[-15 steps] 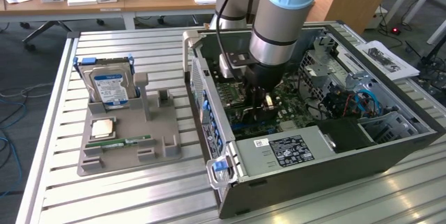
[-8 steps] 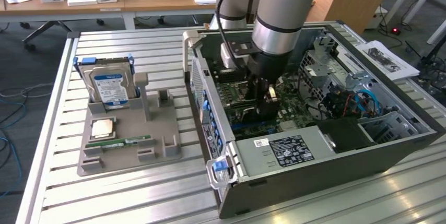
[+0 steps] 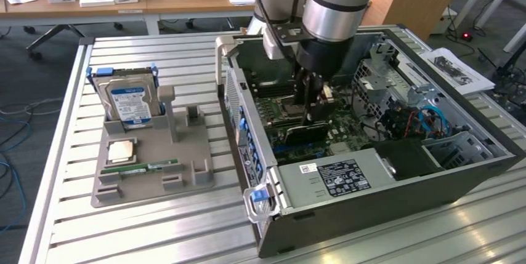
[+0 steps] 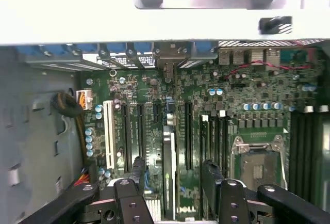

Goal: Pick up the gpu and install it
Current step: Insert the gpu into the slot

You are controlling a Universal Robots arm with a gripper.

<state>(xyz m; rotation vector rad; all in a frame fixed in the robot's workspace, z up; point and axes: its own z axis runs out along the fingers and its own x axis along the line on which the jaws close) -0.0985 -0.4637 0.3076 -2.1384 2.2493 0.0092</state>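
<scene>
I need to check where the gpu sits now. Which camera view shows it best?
The wrist view: the gpu stands edge-on over the motherboard, between the open gripper's fingers. In the exterior view the gripper covers only a little of it; the dark rest shows beneath, inside the computer case.

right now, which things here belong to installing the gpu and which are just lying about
Job in hand:
- gpu, edge-on on the motherboard
- gripper, open, one finger on each side of the gpu
- computer case, side open

Lying about:
- hard drive, upright in the grey holder
- memory stick, flat on the holder
- printed sheet
</scene>
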